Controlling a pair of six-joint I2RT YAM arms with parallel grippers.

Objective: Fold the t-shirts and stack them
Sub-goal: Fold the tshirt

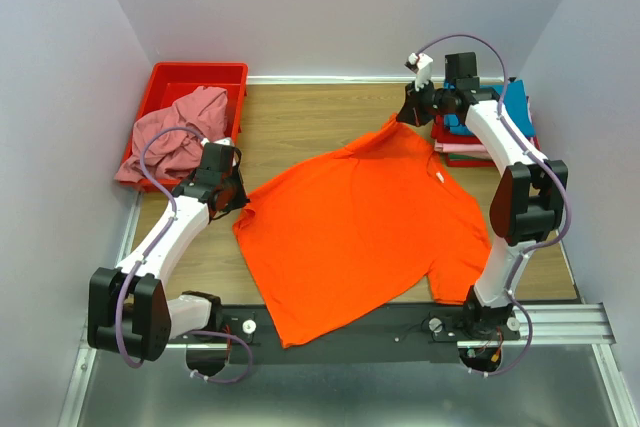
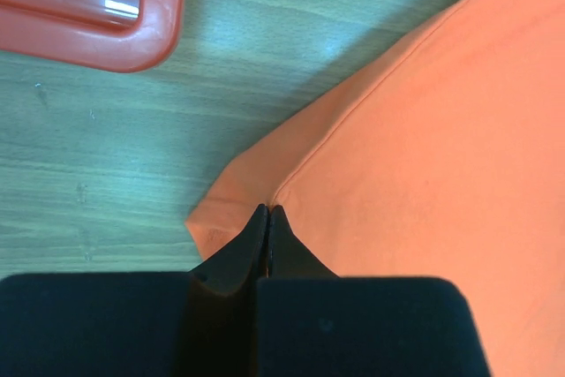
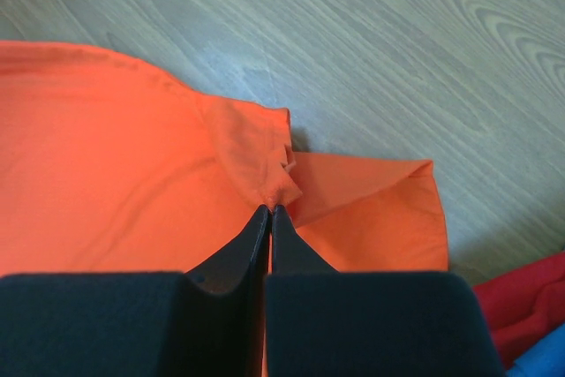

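Orange t-shirt (image 1: 360, 227) overhangs near edge of table (image 1: 300, 122) | left gripper (image 2: 267, 211), right gripper (image 3: 270, 211) each clamped on its thin edge | risk: cloth slips, fold skews

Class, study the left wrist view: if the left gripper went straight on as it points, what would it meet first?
The orange t-shirt: the left gripper is shut on its edge. Just past that, probably the wooden table; the red bin sits left of that line. Depth is unclear.
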